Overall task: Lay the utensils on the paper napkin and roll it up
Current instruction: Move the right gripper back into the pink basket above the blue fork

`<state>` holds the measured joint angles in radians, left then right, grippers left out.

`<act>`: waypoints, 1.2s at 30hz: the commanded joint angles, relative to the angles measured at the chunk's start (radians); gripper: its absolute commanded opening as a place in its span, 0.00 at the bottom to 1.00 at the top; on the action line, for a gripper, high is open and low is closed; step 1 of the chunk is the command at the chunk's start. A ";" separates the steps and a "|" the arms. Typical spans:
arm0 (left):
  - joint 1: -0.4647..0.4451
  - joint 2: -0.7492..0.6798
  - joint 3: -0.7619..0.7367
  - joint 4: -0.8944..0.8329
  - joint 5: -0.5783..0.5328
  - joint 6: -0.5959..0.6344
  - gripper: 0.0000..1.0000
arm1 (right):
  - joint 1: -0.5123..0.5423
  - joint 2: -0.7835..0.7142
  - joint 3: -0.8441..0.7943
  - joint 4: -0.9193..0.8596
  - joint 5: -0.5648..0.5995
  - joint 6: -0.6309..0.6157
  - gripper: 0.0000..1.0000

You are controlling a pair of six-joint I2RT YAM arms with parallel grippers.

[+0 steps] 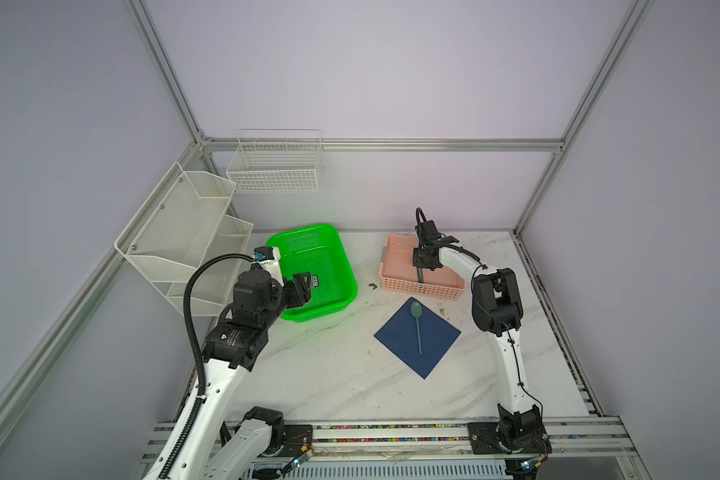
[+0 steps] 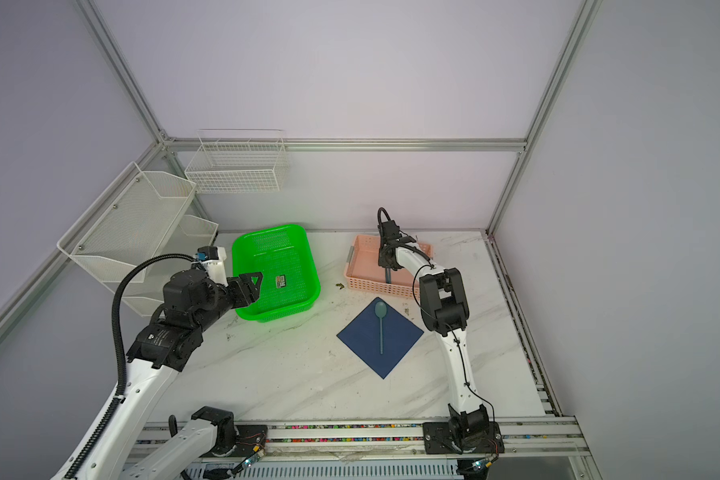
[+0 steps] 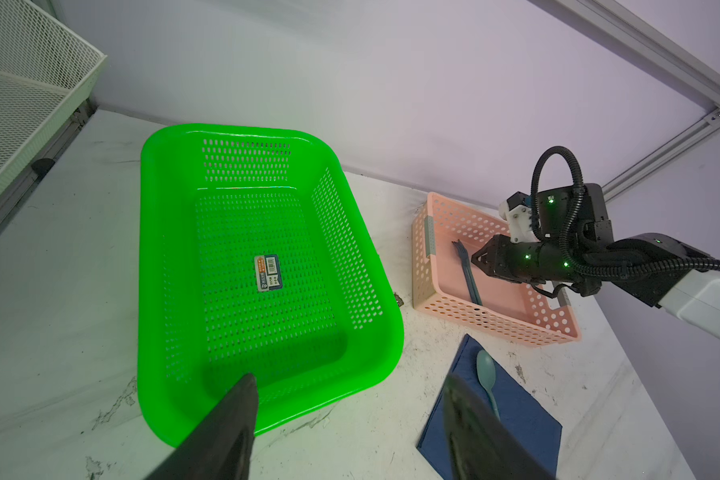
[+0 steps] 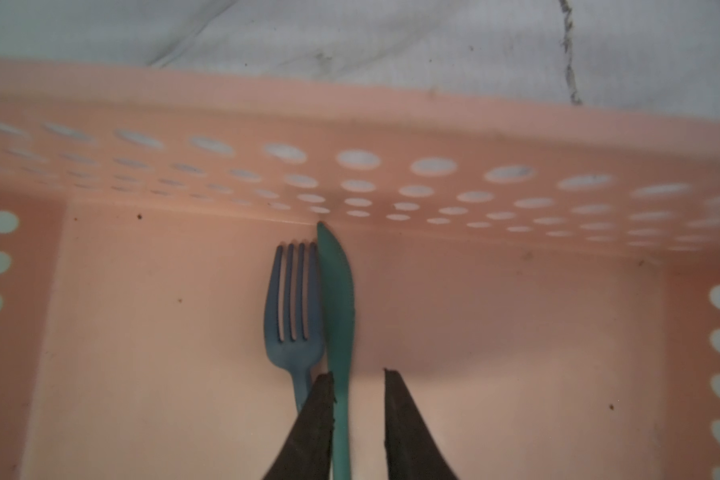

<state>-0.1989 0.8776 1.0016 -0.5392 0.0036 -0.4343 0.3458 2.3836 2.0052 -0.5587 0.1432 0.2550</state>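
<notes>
**Paper napkin** [image 1: 439,338]: dark blue square, flat on the worktop [image 1: 329,382], set corner-on between the two arms. This probably lets a roll start from a corner.

**Spoon** [image 1: 416,309]: lies on the napkin along its diagonal, bowl toward the far corner. Counted as placed.

**Fork** [image 4: 294,307] and **knife** [image 4: 337,299]: side by side and touching on the floor of the pink basket [image 4: 350,124], tips toward one wall. Neither is on the napkin yet.

**Right pincer** [image 4: 358,374]: lowered into the pink basket, jaws narrowly apart astride the knife's handle. One finger is wedged between fork and knife, and a gap shows on the other side, so nothing is clamped. The wedging looks meant to take the knife alone.

**Left pincer** [image 3: 348,378]: jaws wide apart and empty, hanging over the near rim of the green basket [image 3: 146,208]. It sits well apart from the napkin, likely to leave the other arm room.

**Green basket contents**: one printed label [image 3: 269,272].
</notes>
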 commanded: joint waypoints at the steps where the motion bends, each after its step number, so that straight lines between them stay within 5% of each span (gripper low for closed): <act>1: -0.004 -0.001 -0.023 0.039 -0.005 0.017 0.69 | -0.001 0.027 0.007 -0.034 -0.023 -0.022 0.26; 12: -0.003 -0.003 -0.027 0.040 -0.014 0.020 0.69 | 0.001 0.034 -0.052 -0.026 -0.026 -0.015 0.27; 21: -0.002 -0.012 -0.026 0.037 -0.037 0.031 0.69 | 0.001 0.044 -0.016 -0.059 -0.032 -0.020 0.06; 31: -0.003 -0.010 -0.023 0.034 -0.047 0.035 0.69 | 0.016 -0.209 -0.019 -0.043 0.009 -0.018 0.04; 36: -0.003 0.001 -0.021 0.045 -0.036 0.028 0.69 | 0.015 -0.222 -0.055 -0.044 0.015 -0.021 0.07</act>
<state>-0.1989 0.8791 1.0016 -0.5385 -0.0338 -0.4236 0.3546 2.1738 1.9755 -0.5888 0.1364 0.2379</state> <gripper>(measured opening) 0.694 0.066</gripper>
